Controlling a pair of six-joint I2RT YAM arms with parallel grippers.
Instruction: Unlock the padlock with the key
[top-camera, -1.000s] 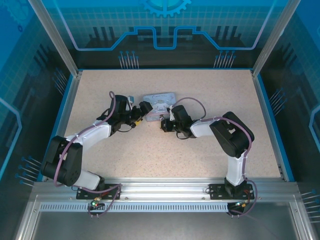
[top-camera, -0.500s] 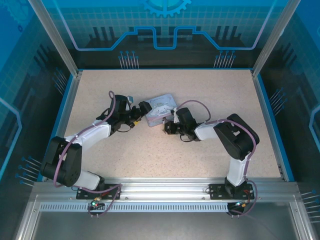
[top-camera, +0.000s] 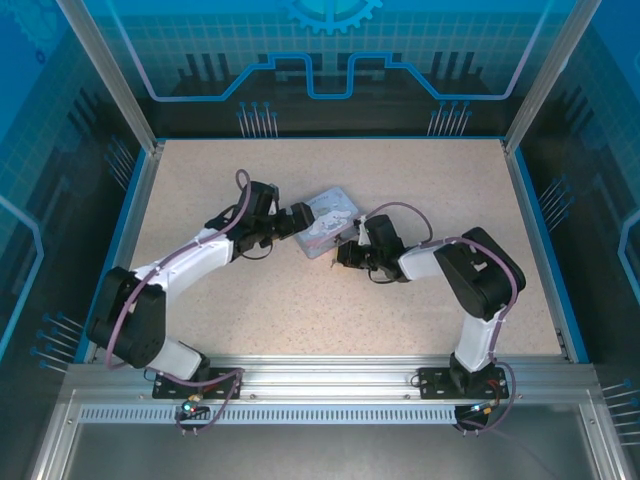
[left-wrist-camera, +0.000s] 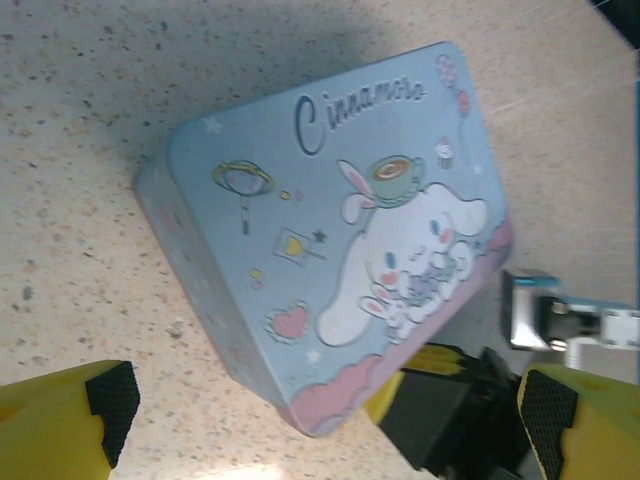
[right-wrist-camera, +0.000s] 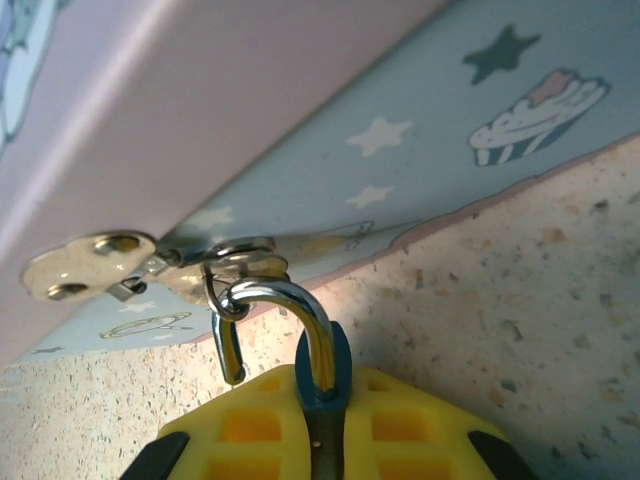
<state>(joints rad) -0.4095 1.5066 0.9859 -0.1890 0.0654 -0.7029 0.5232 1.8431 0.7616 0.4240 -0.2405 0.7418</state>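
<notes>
Padlock (right-wrist-camera: 316, 335) clamped between right gripper's (right-wrist-camera: 320, 425) pads (right-wrist-camera: 405, 420) (shackle through tin's (left-wrist-camera: 330, 230) hasp (right-wrist-camera: 215, 255) just ahead); left gripper (left-wrist-camera: 330, 405) gapes empty, tin ahead.

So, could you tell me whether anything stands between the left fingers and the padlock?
Yes: the tin lies between the open left fingers and the padlock, which hangs on its far-side clasp, clamped by the right fingers.

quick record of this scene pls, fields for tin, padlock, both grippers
tin: pale blue, cartoon lid, lying at an angle on the table
padlock: silver shackle hooked through the ring at the tin's hasp
left gripper: open, tin ahead of its fingers
right gripper: shut on the padlock, at the tin's hasp side
</notes>
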